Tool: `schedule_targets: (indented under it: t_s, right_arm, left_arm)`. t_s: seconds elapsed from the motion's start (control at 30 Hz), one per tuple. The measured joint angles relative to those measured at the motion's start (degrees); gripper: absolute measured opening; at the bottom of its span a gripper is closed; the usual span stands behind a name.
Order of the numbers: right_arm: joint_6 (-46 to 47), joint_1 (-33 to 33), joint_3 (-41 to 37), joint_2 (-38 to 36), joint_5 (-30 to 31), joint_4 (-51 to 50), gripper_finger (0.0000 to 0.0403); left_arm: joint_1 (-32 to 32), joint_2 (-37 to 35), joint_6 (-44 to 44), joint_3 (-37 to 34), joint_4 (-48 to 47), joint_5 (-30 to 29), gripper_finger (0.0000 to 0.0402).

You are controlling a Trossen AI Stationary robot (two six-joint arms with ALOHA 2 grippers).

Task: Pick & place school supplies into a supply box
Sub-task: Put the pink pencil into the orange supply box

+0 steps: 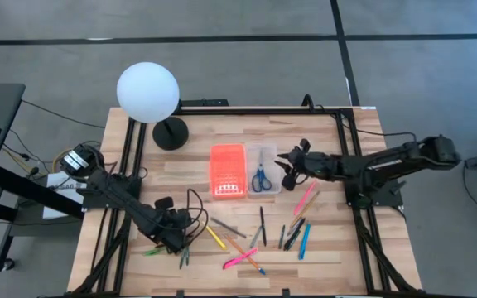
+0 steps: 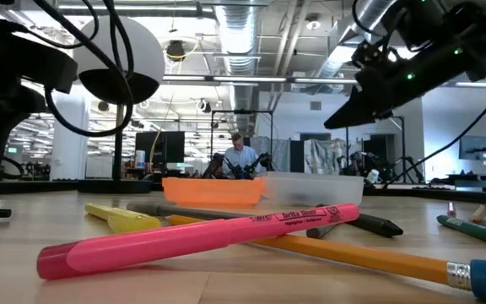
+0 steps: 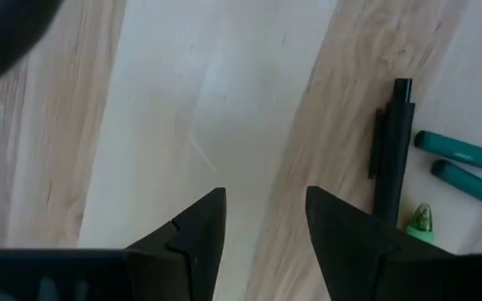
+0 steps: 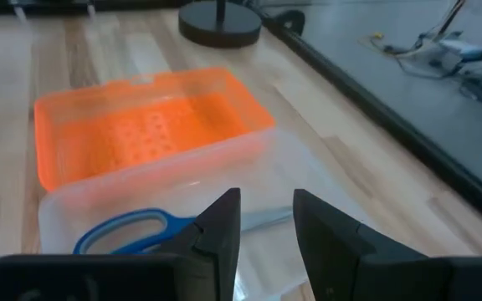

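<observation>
The left gripper (image 1: 175,240), fingers apart and empty, hangs low beside a black pen (image 3: 394,146) (lengthwise alongside its fingers). The right gripper (image 1: 291,171), also parted, hovers at the clear tray (image 1: 270,157) holding the scissors (image 1: 260,178).

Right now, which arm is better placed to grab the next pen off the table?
Probably the left: its claw is open, low over the wood, right beside a black pen and green markers. The right claw hangs empty at the clear tray.

Bright even overhead light; soft shadows; low view foreground fairly sharp.
</observation>
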Motion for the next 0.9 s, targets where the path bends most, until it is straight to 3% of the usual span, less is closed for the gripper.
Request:
schedule_targets:
  t_s: [0.33, 0.53, 0.73, 0.8, 0.9]
  right_arm:
    - [-3.45, 2.61, 0.0, -0.29, -0.31, -0.52, 0.0107]
    - [-4.07, 3.59, 0.0, -0.29, -0.74, -1.41, 0.0107]
    - [-2.33, 7.08, 0.0, -0.27, -8.36, -5.41, 0.0107]
    - [-0.04, 9.19, 0.14, -0.27, -10.14, -7.6, 0.0107]
    - [4.44, 13.08, 3.0, -0.27, -10.3, -19.22, 0.0107]
  left_arm:
    - [-1.87, 0.0, 2.38, 0.0, 9.59, 1.59, 0.0162]
    - [-1.88, 0.0, 2.5, 0.0, 10.22, 2.15, 0.0162]
    - [-1.85, 0.0, 2.48, 0.0, 8.39, -1.36, 0.0162]
    - [-1.83, -0.01, 2.47, 0.0, 7.08, -2.8, 0.0162]
    - [-1.83, -0.01, 2.48, 0.0, 5.36, -4.16, 0.0162]
